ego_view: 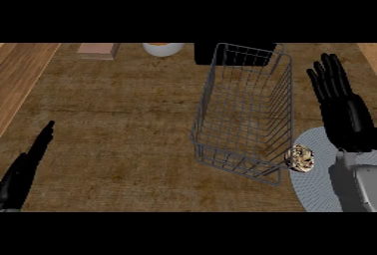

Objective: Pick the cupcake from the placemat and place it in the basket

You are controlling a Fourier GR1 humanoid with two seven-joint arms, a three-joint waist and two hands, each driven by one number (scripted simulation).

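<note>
Cupcake (299, 158) lies tipped on its side at the left edge of the pale round placemat (318, 187), touching or all but touching the near right corner of the wire basket (243, 172) — nothing holds it, and it is outside the basket, not in it.

Nearest the lower edge, the left hand (22, 172) rests at the far left with its fingers straight and together, pointing up the counter, well apart from everything in play. On the right, the grey forearm crosses the placemat, and beyond it the right hand (342, 112) stands open, fingers straight and slightly spread, holding nothing. It sits past the cupcake and to its right, beside the basket's right wall rather than over the cake.

Farther off, the basket's floor shows only the brown wooden counter (117, 114) through the wires. At the back edge sit a pinkish block (98, 50), a white bowl (163, 48) and a dark box (236, 54).

The risk, as I judge it, comes from how close the cupcake lies to the wire corner: fingers coming down on its left side have little room and could knock the basket or roll the cake off the mat. Being on its side, it may also turn under a closing hand — the thumb would want the free, right-hand flank.
</note>
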